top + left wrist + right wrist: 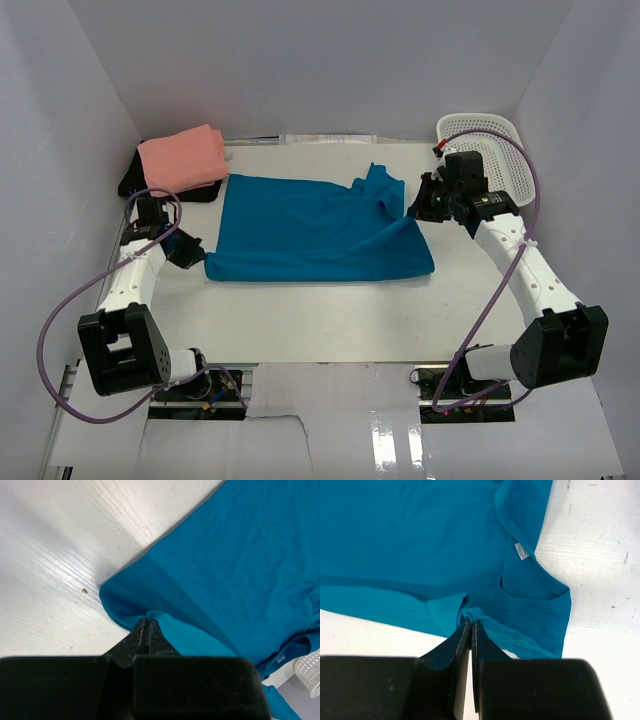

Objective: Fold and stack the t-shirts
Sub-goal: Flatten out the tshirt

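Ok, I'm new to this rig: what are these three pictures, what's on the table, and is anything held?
These are two robot arms bolted at the near edge of the table. The wide picture comes from a fixed camera above and behind them. The two close-ups come from a camera on each wrist. A teal t-shirt lies spread in the middle. The left hand is shut on its near-left corner, and the right hand is shut on cloth beside its collar. A folded salmon-pink t-shirt sits far left, and a white mesh basket far right.
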Action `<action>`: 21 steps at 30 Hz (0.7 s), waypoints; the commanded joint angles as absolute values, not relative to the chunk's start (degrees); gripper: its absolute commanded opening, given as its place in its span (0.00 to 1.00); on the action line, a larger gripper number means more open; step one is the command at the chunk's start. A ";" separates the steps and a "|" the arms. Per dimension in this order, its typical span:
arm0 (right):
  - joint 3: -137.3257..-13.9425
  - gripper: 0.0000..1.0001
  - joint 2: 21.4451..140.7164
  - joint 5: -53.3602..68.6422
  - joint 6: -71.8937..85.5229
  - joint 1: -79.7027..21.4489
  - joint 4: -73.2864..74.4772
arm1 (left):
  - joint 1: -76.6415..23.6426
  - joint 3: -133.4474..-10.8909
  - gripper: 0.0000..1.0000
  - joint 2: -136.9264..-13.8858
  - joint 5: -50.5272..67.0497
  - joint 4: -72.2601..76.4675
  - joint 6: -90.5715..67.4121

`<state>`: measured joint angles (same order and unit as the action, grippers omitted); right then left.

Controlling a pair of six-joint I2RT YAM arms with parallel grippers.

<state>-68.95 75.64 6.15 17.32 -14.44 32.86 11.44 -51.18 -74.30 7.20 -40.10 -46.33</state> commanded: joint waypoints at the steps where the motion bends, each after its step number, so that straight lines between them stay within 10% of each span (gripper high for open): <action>1: -73.56 0.08 76.38 5.80 16.35 -14.68 31.64 | 11.69 -55.02 0.00 -74.53 6.68 -38.85 -45.18; 21: -78.71 0.08 78.04 5.27 15.30 -14.59 31.81 | 11.69 -60.97 0.00 -77.96 9.93 -36.91 -41.14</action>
<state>-72.12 77.82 6.09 17.08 -14.44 33.19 11.46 -55.46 -79.00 8.51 -38.57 -43.99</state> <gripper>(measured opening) 0.081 0.018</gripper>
